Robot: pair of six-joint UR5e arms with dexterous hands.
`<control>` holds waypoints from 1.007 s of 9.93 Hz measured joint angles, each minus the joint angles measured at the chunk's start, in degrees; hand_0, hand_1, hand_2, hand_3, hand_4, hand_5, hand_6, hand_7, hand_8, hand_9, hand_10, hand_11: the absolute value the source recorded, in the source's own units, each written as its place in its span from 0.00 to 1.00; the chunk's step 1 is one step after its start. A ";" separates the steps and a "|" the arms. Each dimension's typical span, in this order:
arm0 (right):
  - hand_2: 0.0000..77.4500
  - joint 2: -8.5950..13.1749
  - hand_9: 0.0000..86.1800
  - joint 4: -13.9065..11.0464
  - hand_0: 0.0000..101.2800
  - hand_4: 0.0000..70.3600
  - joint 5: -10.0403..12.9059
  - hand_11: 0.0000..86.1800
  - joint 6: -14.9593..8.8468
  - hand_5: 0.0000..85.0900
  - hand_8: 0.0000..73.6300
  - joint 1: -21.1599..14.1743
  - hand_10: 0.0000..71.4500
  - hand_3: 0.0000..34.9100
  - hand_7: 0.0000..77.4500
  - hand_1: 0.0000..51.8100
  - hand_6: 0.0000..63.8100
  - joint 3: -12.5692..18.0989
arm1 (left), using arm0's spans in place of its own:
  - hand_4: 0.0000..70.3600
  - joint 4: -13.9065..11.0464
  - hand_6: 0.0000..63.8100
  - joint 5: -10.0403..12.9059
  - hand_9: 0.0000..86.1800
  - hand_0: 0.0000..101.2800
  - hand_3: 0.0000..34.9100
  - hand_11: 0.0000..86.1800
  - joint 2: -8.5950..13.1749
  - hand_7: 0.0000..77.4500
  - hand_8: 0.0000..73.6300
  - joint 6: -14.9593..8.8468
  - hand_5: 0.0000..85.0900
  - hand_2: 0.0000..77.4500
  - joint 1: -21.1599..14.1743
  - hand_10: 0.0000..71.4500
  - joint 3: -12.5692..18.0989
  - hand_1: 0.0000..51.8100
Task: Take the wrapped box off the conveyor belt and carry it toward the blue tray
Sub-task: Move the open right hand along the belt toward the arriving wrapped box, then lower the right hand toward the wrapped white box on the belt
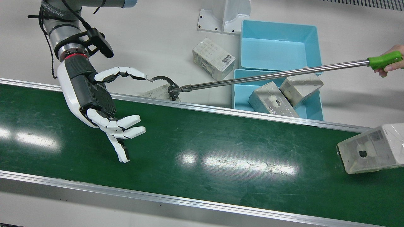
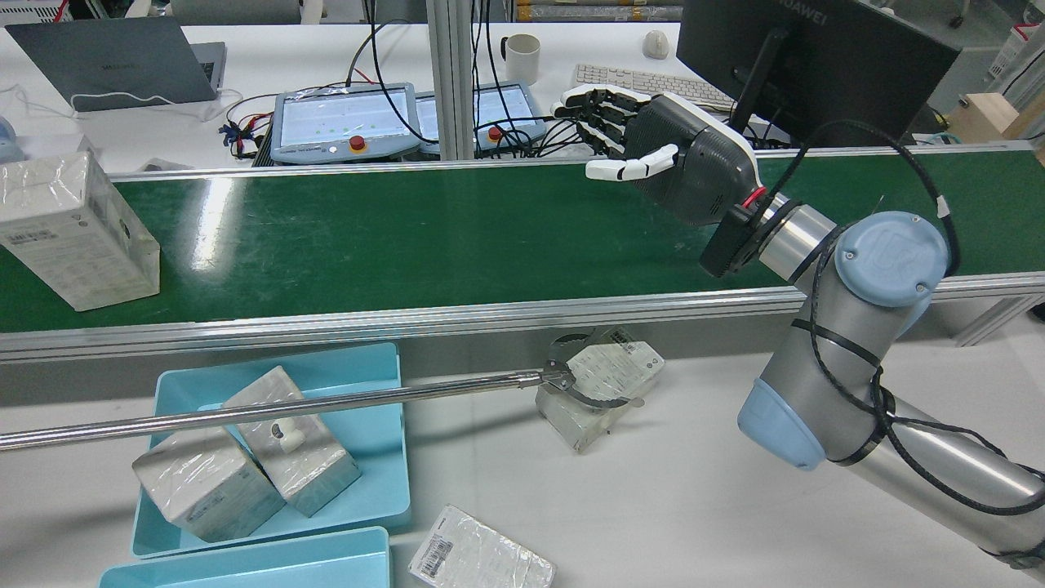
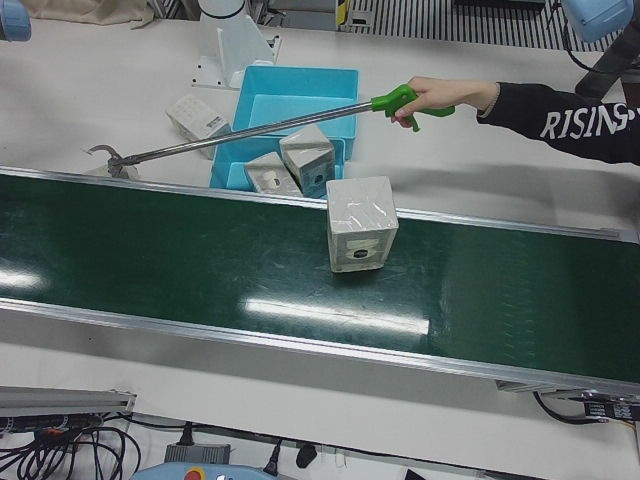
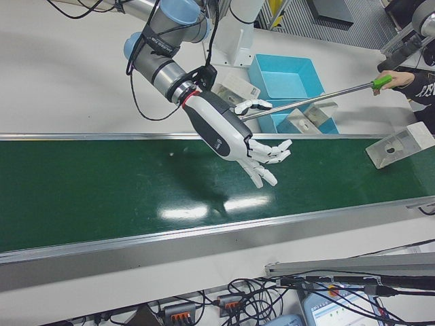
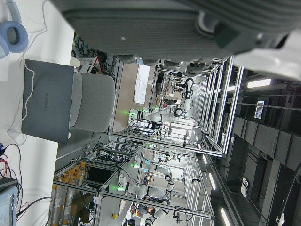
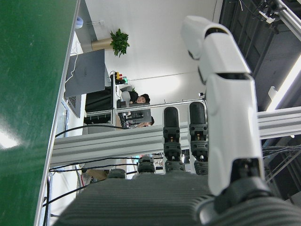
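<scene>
A person's hand (image 3: 438, 95) in a dark sleeve with white lettering (image 3: 570, 118) holds the green handle (image 1: 384, 59) of a long metal reach-grabber pole (image 1: 271, 75). Its claw (image 2: 589, 389) closes around a clear-wrapped pack (image 2: 600, 384) lying on the white table (image 2: 694, 498). Beyond the belt stand a white mug (image 2: 521, 57), a grey laptop (image 2: 118, 61) and a dark monitor (image 2: 816, 57).

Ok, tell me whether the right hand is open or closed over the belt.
Open. The right hand hovers above the green conveyor belt with fingers spread and nothing in it; the wrapped box sits far down the belt.
</scene>
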 joint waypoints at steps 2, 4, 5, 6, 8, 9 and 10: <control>0.32 -0.10 0.08 -0.52 0.50 0.34 -0.01 0.01 -0.07 0.33 0.02 0.14 0.00 0.20 0.39 0.38 0.17 -0.16 | 0.00 0.00 0.00 0.00 0.00 0.00 0.00 0.00 0.00 0.01 0.01 0.00 0.01 0.01 0.00 0.01 0.00 0.00; 0.31 0.82 0.08 -0.40 0.50 0.31 0.04 0.01 -0.01 0.33 0.02 -0.33 0.00 0.19 0.39 0.37 0.17 -2.64 | 0.00 0.00 0.00 0.00 0.00 0.00 0.00 0.00 0.00 0.01 0.01 0.00 0.01 0.01 0.00 0.01 0.00 0.00; 0.34 1.35 0.08 -0.36 0.50 0.33 0.09 0.01 0.16 0.33 0.02 -0.55 0.00 0.19 0.38 0.42 0.17 -3.35 | 0.00 0.00 0.00 0.00 0.00 0.00 0.00 0.00 0.00 0.01 0.01 0.00 0.01 0.01 0.00 0.00 0.00 0.00; 0.34 1.68 0.05 -0.39 0.52 0.26 0.13 0.01 0.45 0.32 0.00 -0.53 0.00 0.20 0.30 0.45 0.12 -3.42 | 0.00 0.00 0.00 0.00 0.00 0.00 0.00 0.01 0.00 0.01 0.01 0.00 0.01 0.01 0.00 0.00 0.00 0.00; 0.34 2.54 0.05 -0.60 0.53 0.26 0.16 0.01 1.22 0.34 0.00 -0.12 0.00 0.20 0.32 0.45 0.12 -3.46 | 0.00 0.00 0.00 0.00 0.00 0.00 0.00 0.01 0.00 0.01 0.01 0.00 0.01 0.01 0.00 0.00 0.00 0.00; 0.34 3.03 0.05 -0.69 0.53 0.26 0.11 0.01 1.37 0.34 0.00 0.03 0.00 0.20 0.32 0.45 0.12 -3.85 | 0.00 0.00 0.00 0.00 0.00 0.00 0.00 0.01 0.00 0.01 0.01 0.00 0.01 0.01 0.00 0.00 0.00 0.00; 0.37 3.73 0.07 -0.68 0.54 0.28 0.10 0.01 1.40 0.35 0.00 0.05 0.00 0.22 0.34 0.49 0.15 -5.10 | 0.00 0.00 0.00 0.00 0.00 0.00 0.00 0.00 0.00 0.01 0.01 0.00 0.01 0.01 0.00 0.01 0.00 0.00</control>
